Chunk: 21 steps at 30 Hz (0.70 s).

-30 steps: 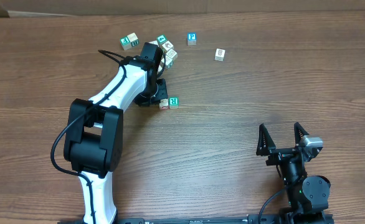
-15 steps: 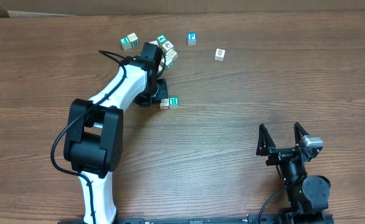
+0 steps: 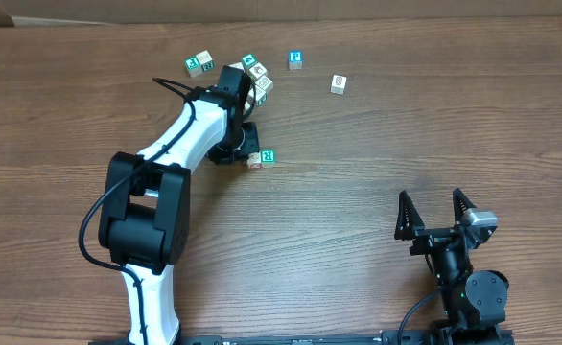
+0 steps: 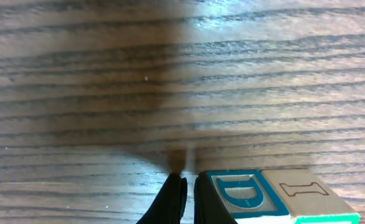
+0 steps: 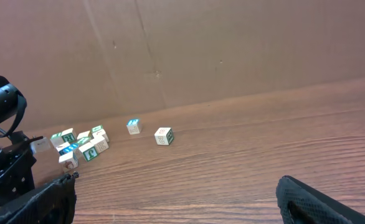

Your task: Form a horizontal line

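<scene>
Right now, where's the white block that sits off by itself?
Overhead, the lone white block sits top centre, right of the blue block, apart from the cluster.

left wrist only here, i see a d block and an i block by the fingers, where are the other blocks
Observer: The overhead view shows a tight cluster of blocks toward the far edge of the table, right beside the left arm.
Operator: any loose ones
Observer: Yes, a blue-faced block and a white block sit apart from each other, to the right of that cluster.
Operator: right arm in the way
Observer: No, the right gripper is open near the table's near right corner, far from every block.
</scene>
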Each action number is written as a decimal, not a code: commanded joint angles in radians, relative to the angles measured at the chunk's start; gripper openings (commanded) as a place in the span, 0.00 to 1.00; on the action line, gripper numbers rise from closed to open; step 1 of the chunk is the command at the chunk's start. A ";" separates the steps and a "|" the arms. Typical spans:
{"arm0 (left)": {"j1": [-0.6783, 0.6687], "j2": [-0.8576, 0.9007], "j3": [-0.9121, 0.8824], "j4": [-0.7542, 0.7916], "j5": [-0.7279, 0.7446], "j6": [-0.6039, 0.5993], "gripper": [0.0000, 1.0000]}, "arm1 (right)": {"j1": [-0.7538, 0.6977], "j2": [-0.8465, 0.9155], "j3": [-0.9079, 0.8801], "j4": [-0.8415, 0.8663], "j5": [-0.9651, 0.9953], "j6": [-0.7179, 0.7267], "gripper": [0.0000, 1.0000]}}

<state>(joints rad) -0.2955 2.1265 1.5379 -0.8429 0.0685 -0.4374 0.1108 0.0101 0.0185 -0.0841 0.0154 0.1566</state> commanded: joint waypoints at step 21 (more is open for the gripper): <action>-0.019 -0.021 -0.011 -0.014 -0.050 0.016 0.04 | -0.006 -0.007 -0.010 0.003 0.009 -0.001 1.00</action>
<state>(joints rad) -0.3080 2.1265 1.5379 -0.8532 0.0410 -0.4374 0.1108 0.0101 0.0185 -0.0849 0.0154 0.1566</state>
